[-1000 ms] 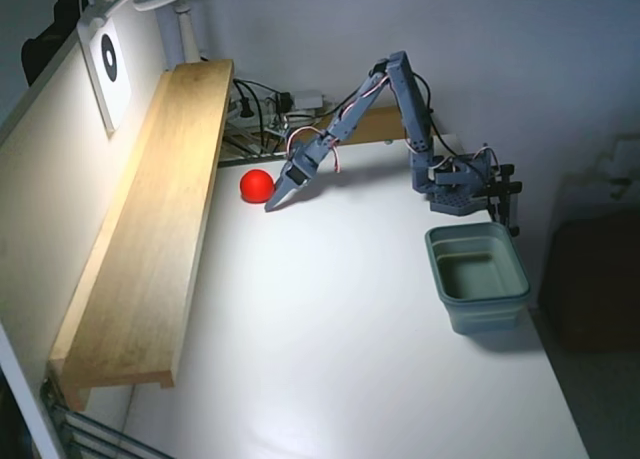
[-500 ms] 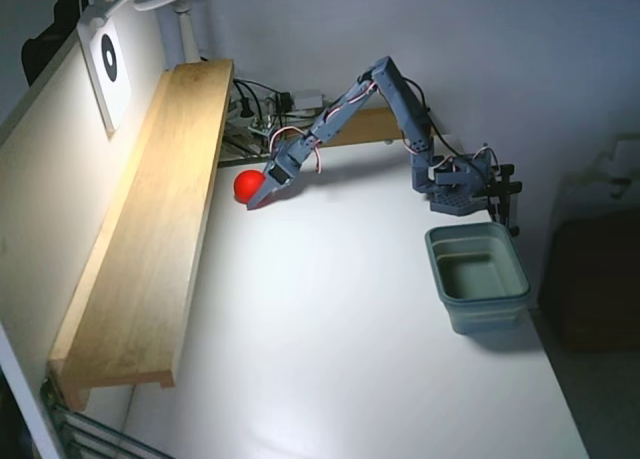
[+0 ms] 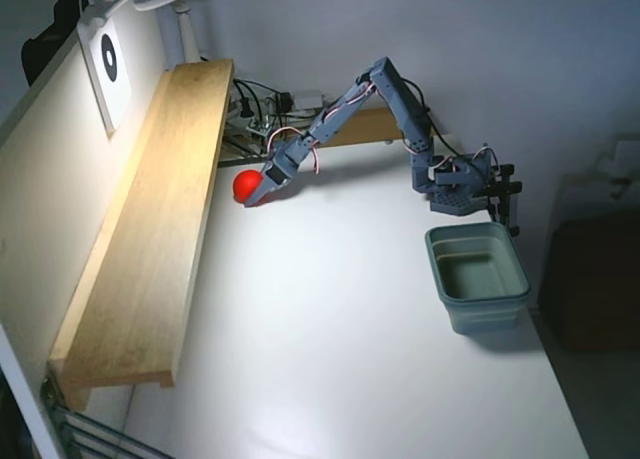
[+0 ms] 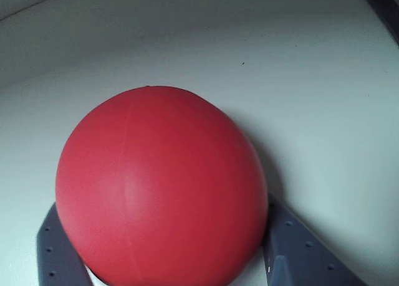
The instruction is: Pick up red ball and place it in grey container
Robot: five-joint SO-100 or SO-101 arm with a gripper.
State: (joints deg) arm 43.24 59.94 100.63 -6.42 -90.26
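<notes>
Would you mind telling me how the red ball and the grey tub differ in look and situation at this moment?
The red ball is a round, bright red sphere; the grey tub is rectangular, dull grey-green and hollow. The ball is much smaller than the tub. In the fixed view the ball lies at the table's far left beside the wooden shelf, with the gripper fingers either side of it, while the tub stands alone at the right, near the arm's base. Both rest on the white table.

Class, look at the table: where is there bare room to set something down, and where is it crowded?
The broad white table between the wooden shelf and the grey container is bare, down to the near edge. It is crowded at the far end: the gripper around the red ball by the shelf, cables behind, and the arm's base just beyond the container.
</notes>
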